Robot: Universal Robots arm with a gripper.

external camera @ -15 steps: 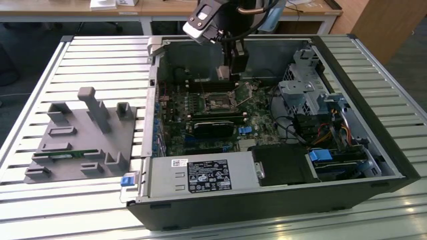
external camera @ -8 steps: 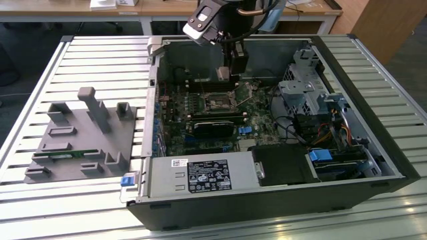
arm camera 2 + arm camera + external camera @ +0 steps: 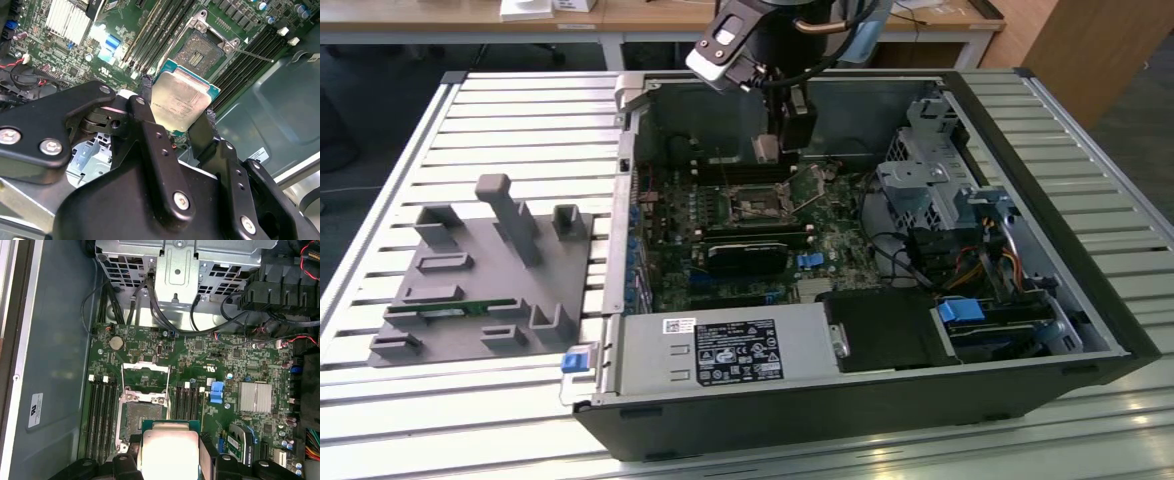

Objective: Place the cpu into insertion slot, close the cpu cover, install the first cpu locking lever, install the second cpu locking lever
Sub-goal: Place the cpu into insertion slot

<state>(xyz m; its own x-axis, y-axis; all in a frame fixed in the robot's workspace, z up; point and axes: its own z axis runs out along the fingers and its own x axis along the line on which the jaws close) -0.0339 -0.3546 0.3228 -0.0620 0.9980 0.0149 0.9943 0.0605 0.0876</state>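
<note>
My gripper (image 3: 178, 104) is shut on the cpu (image 3: 181, 100), a pale tan-silver square chip with a green rim, pinched at two opposite edges between the black fingers (image 3: 145, 89). In the first wrist view the cpu (image 3: 170, 452) hangs above the green board, partly overlapping one edge of the insertion slot (image 3: 137, 417) and apart from it. The slot (image 3: 202, 50) lies open with its dark contact field bare. The cpu cover (image 3: 146, 368), a silvery frame, is swung back beside the slot. A thin locking lever (image 3: 252, 54) sticks out free. In the exterior view the gripper (image 3: 782, 158) reaches down into the case above the slot (image 3: 758, 208).
Long black memory slots (image 3: 100, 410) flank the socket on both sides. A metal drive cage (image 3: 175, 275) with black cables, a finned heat sink (image 3: 255, 397) and a blue connector (image 3: 216, 391) stand nearby. A grey fixture (image 3: 480, 270) lies on the slatted table at the exterior view's left.
</note>
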